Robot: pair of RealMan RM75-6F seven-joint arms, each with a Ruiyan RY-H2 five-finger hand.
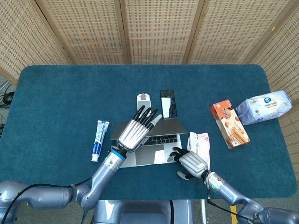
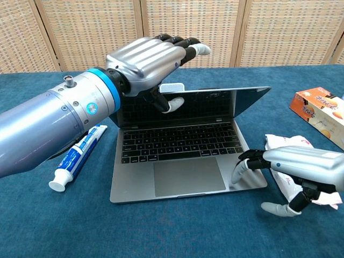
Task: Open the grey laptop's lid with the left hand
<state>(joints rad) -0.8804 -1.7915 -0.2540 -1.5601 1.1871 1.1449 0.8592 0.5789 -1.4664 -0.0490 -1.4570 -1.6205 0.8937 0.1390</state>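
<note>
We see a table covered in dark teal cloth, with woven wicker screens behind it. At the left lies a toothpaste tube, just beside the laptop. The grey laptop sits at the front centre of the table with its lid raised only partway and its keyboard exposed. Our left hand hovers at the lid's top left edge, fingers extended and close together above the rim and the thumb in front of the screen; we cannot tell whether it pinches the lid. Behind the laptop stand a white charger and a black phone. Our right hand rests at the laptop's front right corner, fingers curled, one fingertip touching the base; it holds nothing. Just beside it lies a white and pink packet. Further right we see an orange snack box and a pale tissue pack.
</note>
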